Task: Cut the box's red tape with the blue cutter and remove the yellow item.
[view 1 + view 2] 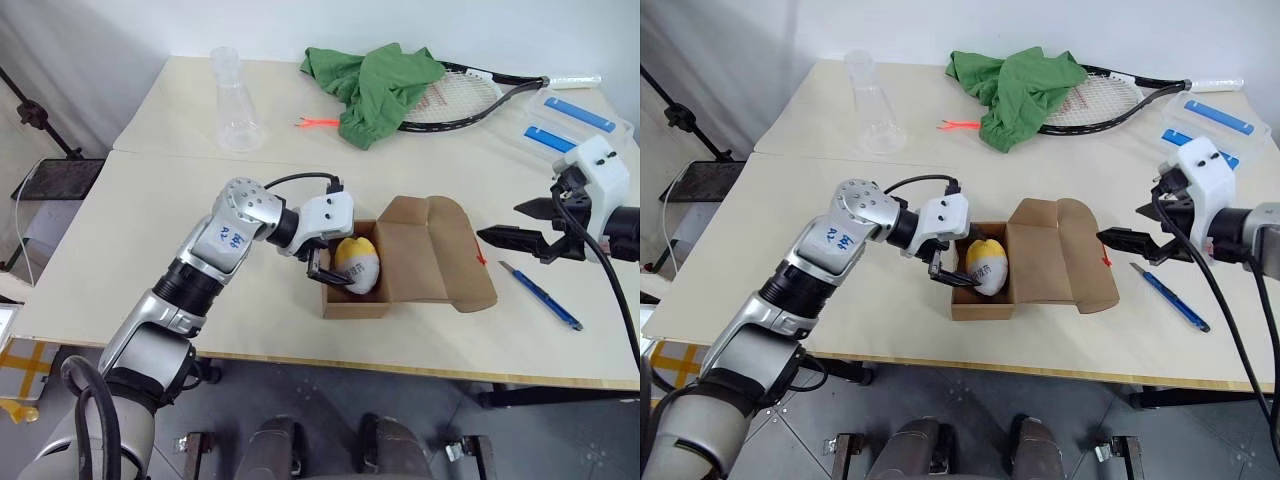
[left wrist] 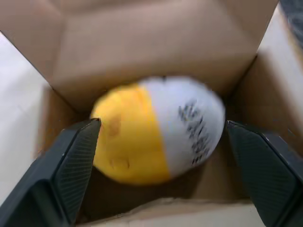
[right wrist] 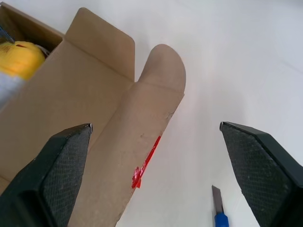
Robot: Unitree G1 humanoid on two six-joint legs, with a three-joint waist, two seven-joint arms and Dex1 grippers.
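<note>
Two pale tables butted together, grey floor below. Left gripper reaches into the box at its left side, fingers spread wide either side of the yellow item; left wrist view shows gaps on both sides, so no clamp on it. Item is egg-shaped, half yellow, half white with dark print, sitting inside the open carton. Box sits near the front edge of the near table, lid flaps folded open toward the right. Red tape is a small strip on the edge of the opened flap, its lower end ragged. Right gripper hovers just right of that flap, fingers wide apart, holding nothing. Blue cutter lies flat on the table beside the box, right of the flap, below the right gripper, apart from both. Far table: clear flask, thin orange-red forked piece, green cloth draped over a racket, clear case with two blue bars.
</note>
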